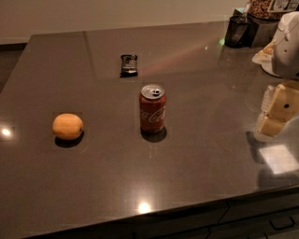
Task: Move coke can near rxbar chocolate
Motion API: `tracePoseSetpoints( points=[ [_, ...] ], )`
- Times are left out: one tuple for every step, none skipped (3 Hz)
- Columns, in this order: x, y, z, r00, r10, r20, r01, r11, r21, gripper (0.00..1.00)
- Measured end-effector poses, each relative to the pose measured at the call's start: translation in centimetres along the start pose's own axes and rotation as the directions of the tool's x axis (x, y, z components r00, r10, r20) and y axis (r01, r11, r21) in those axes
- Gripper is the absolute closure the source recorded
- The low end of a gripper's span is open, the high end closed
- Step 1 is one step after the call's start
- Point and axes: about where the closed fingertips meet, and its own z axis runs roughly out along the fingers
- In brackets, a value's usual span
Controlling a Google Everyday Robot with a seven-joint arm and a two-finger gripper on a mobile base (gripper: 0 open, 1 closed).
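Dark tabletop [205, 158]: pincer [279, 112] at right edge, open. Suggest gripping coke can [153, 109] mid-body, upright, toward rxbar chocolate [129, 65].

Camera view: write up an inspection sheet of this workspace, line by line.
Surface: dark glossy countertop, with bright light reflections.
Job's things: coke can upright near the middle; rxbar chocolate lying flat behind it, slightly left, apart from the can.
Clutter: orange left of the can, not touching it; dark container among other items in the far right corner.
Grippers: tool at the right edge, well clear of the can.
Cables: nothing seen.
Surroundings: pale wall behind the counter; drawer fronts below its front edge.
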Motion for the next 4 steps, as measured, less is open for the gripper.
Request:
tracePoseSetpoints(
  points=[
    [0.0,0.0,0.0,1.000,0.000,0.000,0.000,1.0000,0.000,0.00],
    [-1.5,-0.7,0.6,1.000,-0.004,0.028,0.004,1.0000,0.003,0.00],
    [-4.2,-1.7,2.4,0.995,-0.017,0.094,0.018,0.9998,-0.006,0.00],
    [-7.9,-2.4,4.6,0.985,-0.040,0.170,0.045,0.9986,-0.027,0.00]
  ],
)
